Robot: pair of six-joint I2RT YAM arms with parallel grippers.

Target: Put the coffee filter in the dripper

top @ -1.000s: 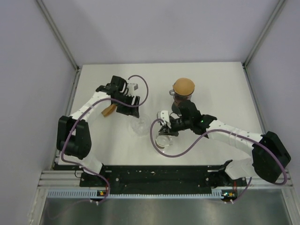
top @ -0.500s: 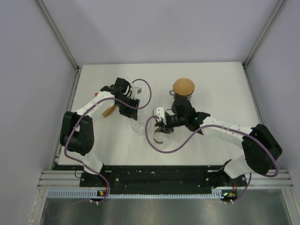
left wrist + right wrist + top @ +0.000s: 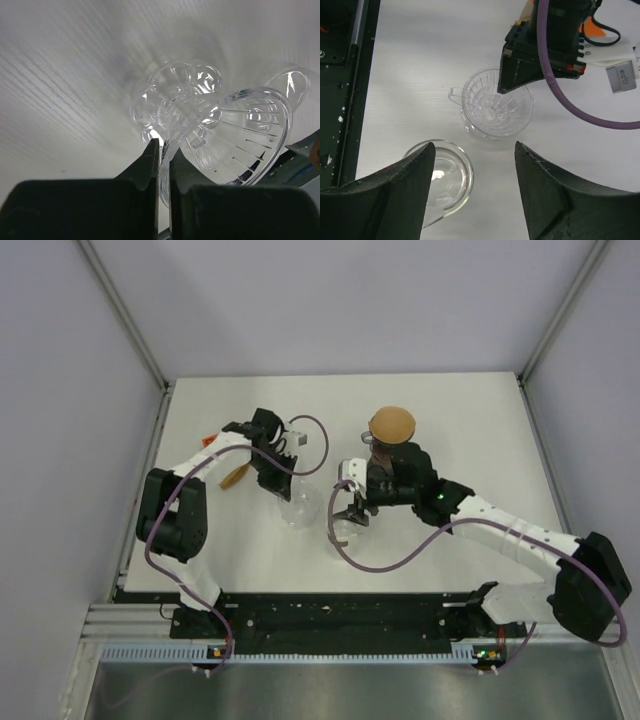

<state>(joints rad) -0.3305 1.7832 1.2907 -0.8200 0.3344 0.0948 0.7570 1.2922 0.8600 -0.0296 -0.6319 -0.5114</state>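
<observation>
The clear ribbed dripper (image 3: 298, 508) stands upright on the white table (image 3: 470, 440). My left gripper (image 3: 281, 488) is shut on its rim, and in the left wrist view the black fingers (image 3: 150, 165) pinch the thin wall of the dripper (image 3: 230, 130). The right wrist view shows the dripper (image 3: 495, 105) with its handle to the left. My right gripper (image 3: 350, 508) hangs open and empty (image 3: 475, 145) over a glass cup (image 3: 440, 175). A glass jar with a handle and a flat tan lid stands at the back.
A flat brown wedge (image 3: 234, 476), perhaps a folded filter, lies on the table beside the left arm. The glass cup (image 3: 345, 532) stands just right of the dripper. Purple cables loop off both wrists. Grey walls enclose the table on three sides.
My left gripper has moved onto the dripper and closed on its rim. My right gripper has opened, let go of the glass cup, and drawn back slightly toward the lidded jar.
</observation>
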